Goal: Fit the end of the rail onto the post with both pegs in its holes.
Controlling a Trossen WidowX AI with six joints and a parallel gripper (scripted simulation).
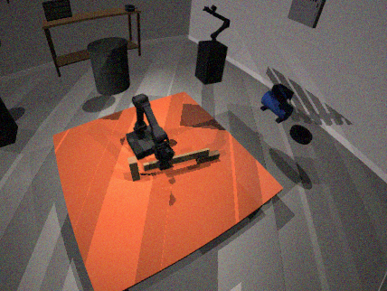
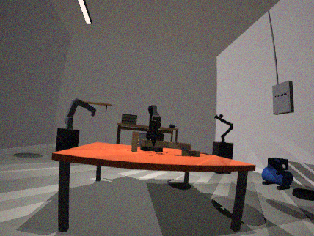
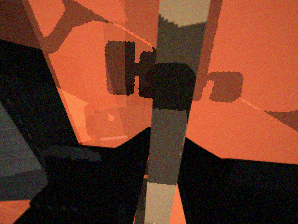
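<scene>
Wooden rail (image 1: 181, 158) in the claw's (image 1: 164, 159) clamped grip near the post (image 1: 134, 168), no legible writing

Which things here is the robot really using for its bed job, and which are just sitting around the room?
For the job:
- gripper, shut on the rail
- post
- footboard block
- orange table

Just sitting around:
- dark barrel
- wooden shelf
- blue machine
- spare arm on a black stand
- wall box
</scene>
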